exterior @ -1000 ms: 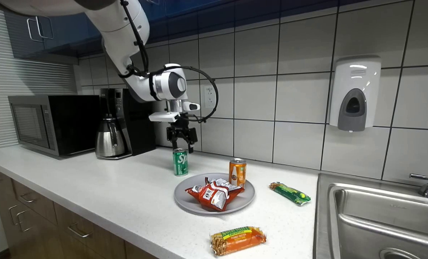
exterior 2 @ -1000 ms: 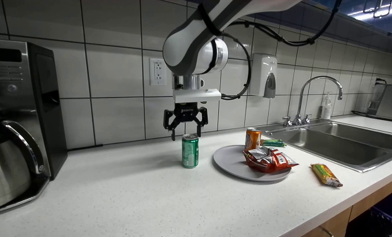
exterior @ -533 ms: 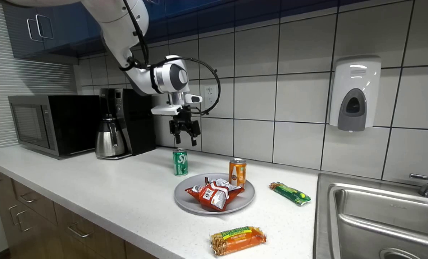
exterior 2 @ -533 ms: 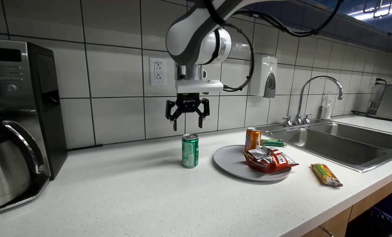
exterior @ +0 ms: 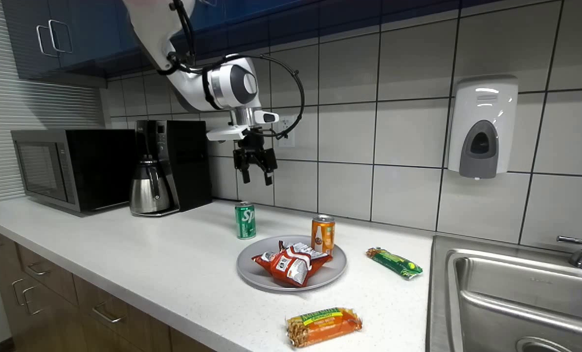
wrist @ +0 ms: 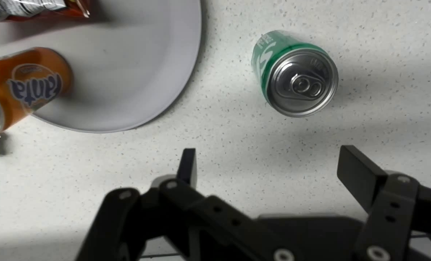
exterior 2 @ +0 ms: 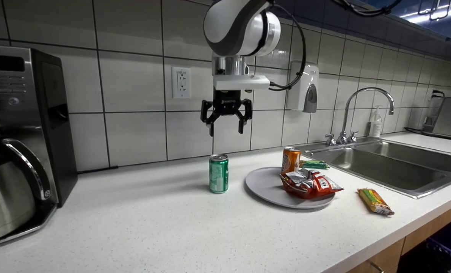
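Note:
My gripper [exterior: 257,181] hangs in the air above the counter, its jaws wide apart and nothing between them. Below it, a green soda can [exterior 2: 218,174] stands upright on the white surface, apart from the fingers. The wrist view shows that can's silver lid [wrist: 302,83] ahead of the fingertips, slightly right of centre. Beside the can lies a round grey plate [exterior: 252,269]. On it are a red snack bag [exterior: 293,266] and an upright orange can [exterior: 323,234], partly cut off in the wrist view.
A green-wrapped bar [exterior: 394,263] and an orange-wrapped bar [exterior: 324,326] lie on the counter near the sink [exterior 2: 381,167]. A coffee maker [exterior 2: 21,125] and a microwave [exterior: 76,168] stand at the opposite end. A soap dispenser [exterior: 484,127] is fixed to the tiled wall.
The gripper has risen from around the green can's top to well above it, drifting slightly right in both exterior views. Its jaws stay open; the can and other items have not moved.

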Robot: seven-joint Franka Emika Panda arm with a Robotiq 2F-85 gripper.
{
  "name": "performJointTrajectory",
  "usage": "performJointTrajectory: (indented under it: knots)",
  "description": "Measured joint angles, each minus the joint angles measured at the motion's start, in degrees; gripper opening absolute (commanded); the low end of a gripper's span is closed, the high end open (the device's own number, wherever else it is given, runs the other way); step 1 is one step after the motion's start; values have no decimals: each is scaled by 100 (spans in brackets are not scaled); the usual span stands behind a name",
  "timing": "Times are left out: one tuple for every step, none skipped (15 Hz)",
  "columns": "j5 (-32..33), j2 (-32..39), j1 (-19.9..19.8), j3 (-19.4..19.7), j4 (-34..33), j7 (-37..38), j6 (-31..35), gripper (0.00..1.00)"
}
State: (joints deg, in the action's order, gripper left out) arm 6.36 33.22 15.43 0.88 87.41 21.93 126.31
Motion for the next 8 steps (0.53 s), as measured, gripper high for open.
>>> performJointTrajectory:
  knots:
    - [2,-122,-14,5,130,0,8,100]
    - [2,-248,-31,7,265,0,18,100]
    - [2,-378,-50,8,413,0,35,100]
    - [3,-509,-70,10,566,0,57,100]
    - [3,-638,-94,11,721,0,80,100]
    - [3,-768,-121,12,880,0,110,100]
    - [4,-897,-152,13,1040,0,135,100]
    - [4,-1022,-188,15,1200,-2,163,100]
